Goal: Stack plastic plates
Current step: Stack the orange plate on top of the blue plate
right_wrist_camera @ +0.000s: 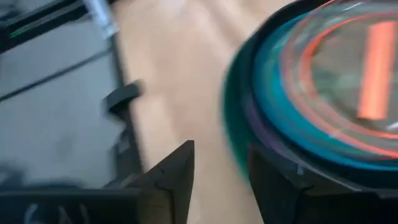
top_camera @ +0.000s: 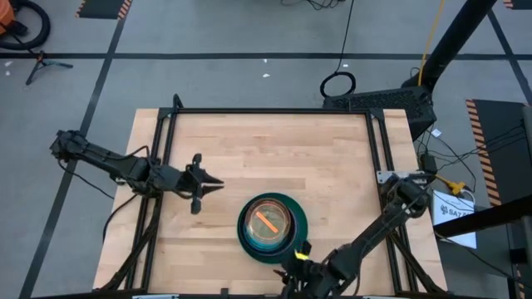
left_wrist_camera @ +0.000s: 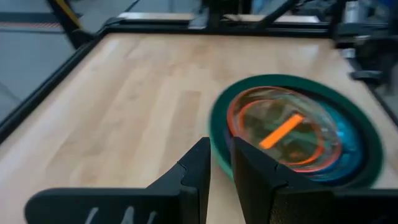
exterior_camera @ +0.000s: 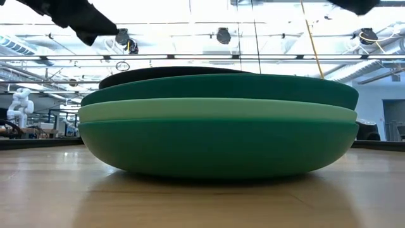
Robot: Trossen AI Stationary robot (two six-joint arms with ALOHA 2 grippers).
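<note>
The plastic plates stand in one stack [top_camera: 272,226] near the table's front middle. A translucent orange plate [left_wrist_camera: 280,127] lies on top, with cyan-blue ones under it. In the low view the stack [exterior_camera: 218,120] rests on a dark green plate [exterior_camera: 218,149], with light green, dark green and black rims above it. My left gripper [top_camera: 218,184] hovers to the left of the stack and points at it. Its fingers [left_wrist_camera: 221,146] are a narrow gap apart with nothing between them. My right gripper [top_camera: 298,253] is open at the stack's near rim, with bare table and some of the green rim in view between its fingers [right_wrist_camera: 221,152].
A black frame rail [top_camera: 266,112] runs round the wooden table top. Bare wood [top_camera: 274,149] lies beyond the stack and to its left. The table's front edge is close behind my right gripper.
</note>
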